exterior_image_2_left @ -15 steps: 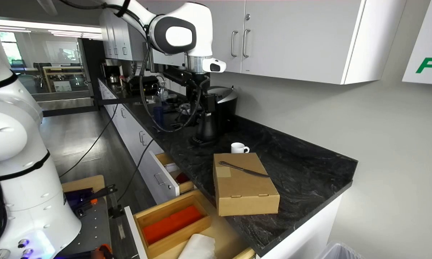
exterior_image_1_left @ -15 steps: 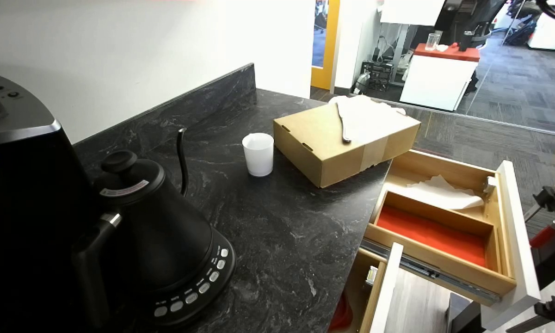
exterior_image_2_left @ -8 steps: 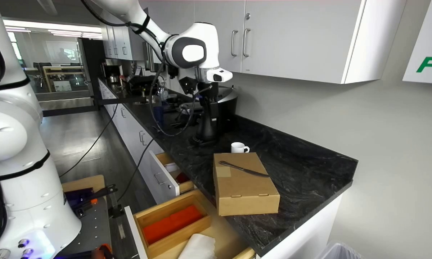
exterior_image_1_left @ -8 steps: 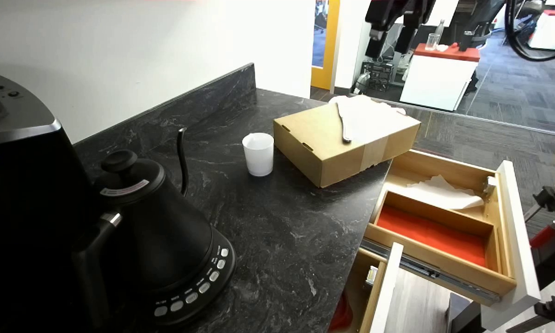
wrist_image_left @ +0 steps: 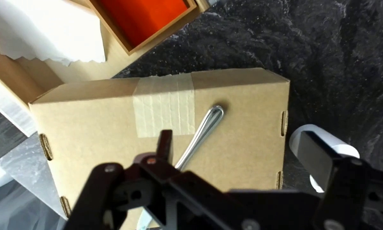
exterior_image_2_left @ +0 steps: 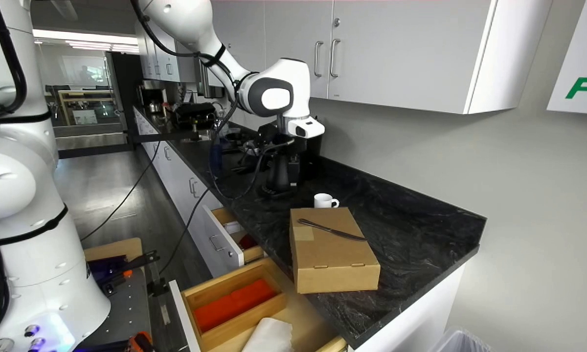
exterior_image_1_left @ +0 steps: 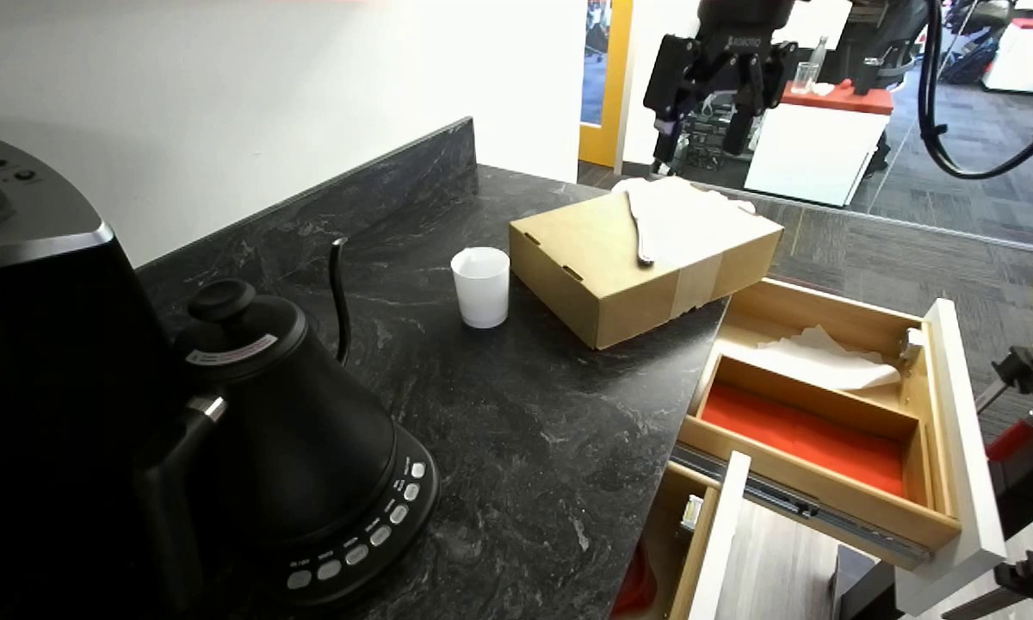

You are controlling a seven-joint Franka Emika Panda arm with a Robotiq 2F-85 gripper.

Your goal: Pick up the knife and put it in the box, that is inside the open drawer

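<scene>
Above the cardboard box, the claw is spread wide, empty. The table knife on top, probably light, stiff and slippery, is best pinched mid-handle.

Black countertop, pale veining. Pale wall behind it, white cupboards hung above. Dark floor, faint shine, along its front. Past one end: yellow door frame, grey carpet, white cabinet topped red. Past the opposite end: strip lights, lit.
</scene>
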